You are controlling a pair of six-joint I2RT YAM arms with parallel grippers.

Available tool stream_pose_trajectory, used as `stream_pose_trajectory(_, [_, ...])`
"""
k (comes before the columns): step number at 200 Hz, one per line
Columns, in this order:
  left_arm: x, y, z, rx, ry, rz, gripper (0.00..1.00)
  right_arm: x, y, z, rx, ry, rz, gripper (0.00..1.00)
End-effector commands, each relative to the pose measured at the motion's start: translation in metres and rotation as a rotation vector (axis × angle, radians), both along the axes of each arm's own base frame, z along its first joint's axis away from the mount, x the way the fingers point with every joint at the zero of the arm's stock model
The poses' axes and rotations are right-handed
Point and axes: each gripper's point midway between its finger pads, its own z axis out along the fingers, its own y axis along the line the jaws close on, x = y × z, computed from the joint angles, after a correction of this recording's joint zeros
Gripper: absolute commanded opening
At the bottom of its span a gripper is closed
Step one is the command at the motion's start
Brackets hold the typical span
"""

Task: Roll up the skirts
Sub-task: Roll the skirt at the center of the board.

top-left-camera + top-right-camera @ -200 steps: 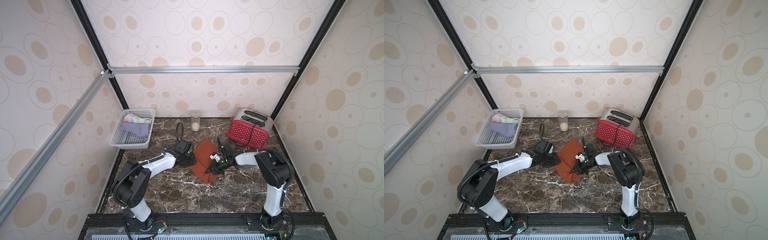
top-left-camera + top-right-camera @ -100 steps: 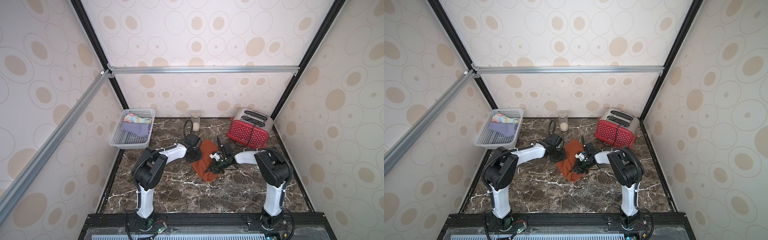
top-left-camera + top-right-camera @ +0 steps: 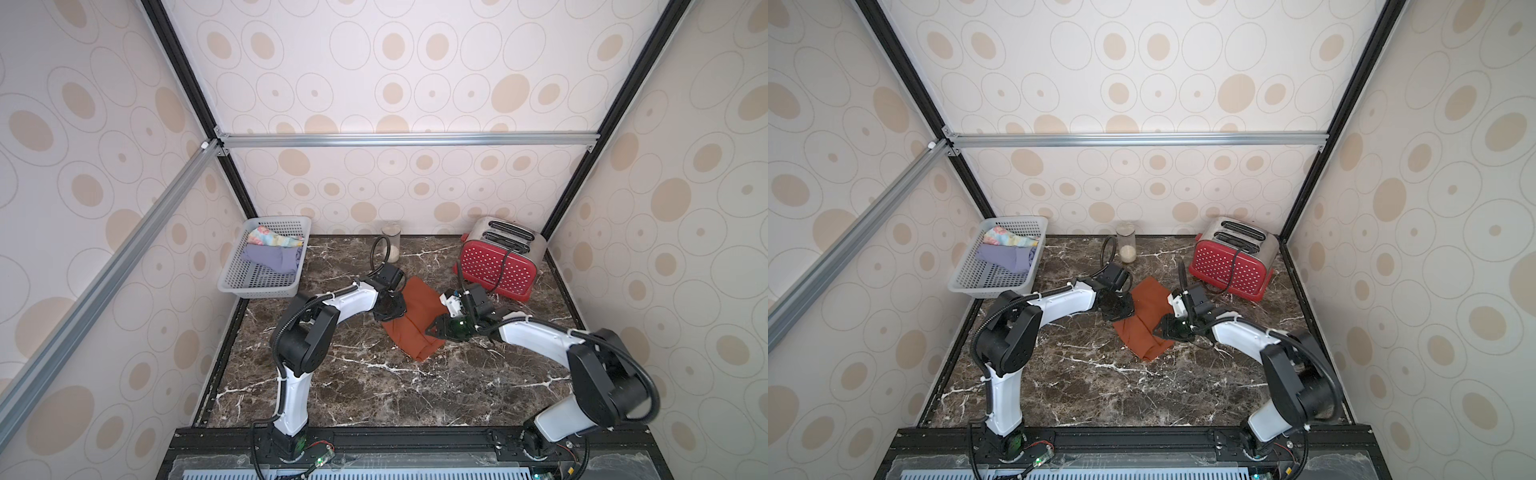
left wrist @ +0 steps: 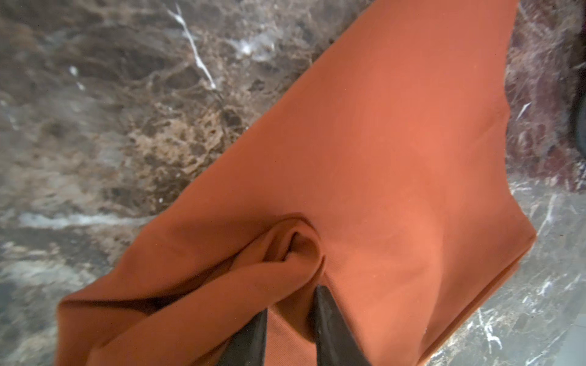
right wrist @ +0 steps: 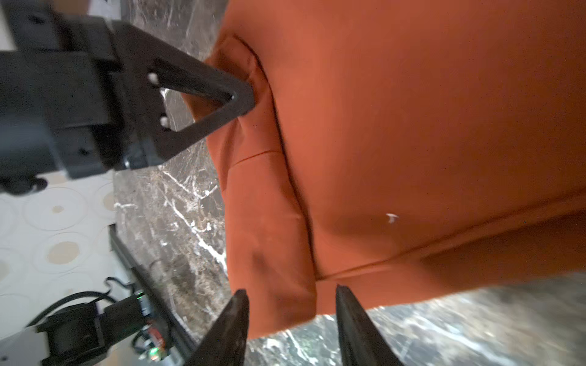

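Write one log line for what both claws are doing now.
left gripper: partly open at orange skirt fold | right gripper: open at skirt edge | floral skirt, lavender skirt: in basket

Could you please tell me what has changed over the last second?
The left arm swung its elbow in toward the middle, and the left gripper, partly open at a fold of the rust-orange skirt, shifted slightly to the right. The right gripper opened; its jaws now stand apart at the skirt's edge. The basket and the toaster stayed put.
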Motion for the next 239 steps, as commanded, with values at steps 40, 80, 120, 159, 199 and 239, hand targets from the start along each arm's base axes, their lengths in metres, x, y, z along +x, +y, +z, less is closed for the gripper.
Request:
stream_pose_trajectory(40, [-0.019, 0.017, -0.038, 0.165, 0.105, -0.053, 0.29, -0.03, 0.008, -0.003, -0.612, -0.515, 0.384, 0.62])
stream_pose_trajectory(80, [-0.02, 0.015, -0.038, 0.171, 0.126, -0.073, 0.3, -0.036, 0.035, -0.004, -0.85, -0.701, 0.529, 0.67])
stream_pose_trajectory(120, [-0.021, 0.013, -0.039, 0.171, 0.142, -0.092, 0.31, -0.038, 0.059, -0.012, -0.901, -0.77, 0.607, 0.83])
stream_pose_trajectory(159, [-0.023, 0.011, -0.036, 0.166, 0.161, -0.111, 0.31, -0.027, 0.054, -0.042, -0.963, -0.664, 0.558, 0.82])
stream_pose_trajectory(199, [-0.018, 0.006, -0.024, 0.155, 0.155, -0.127, 0.37, -0.023, 0.03, -0.077, -0.833, -0.405, 0.424, 0.33])
stream_pose_trajectory(239, [0.008, 0.005, 0.011, 0.074, 0.091, -0.086, 0.47, -0.028, 0.029, -0.082, -0.562, -0.265, 0.339, 0.0])
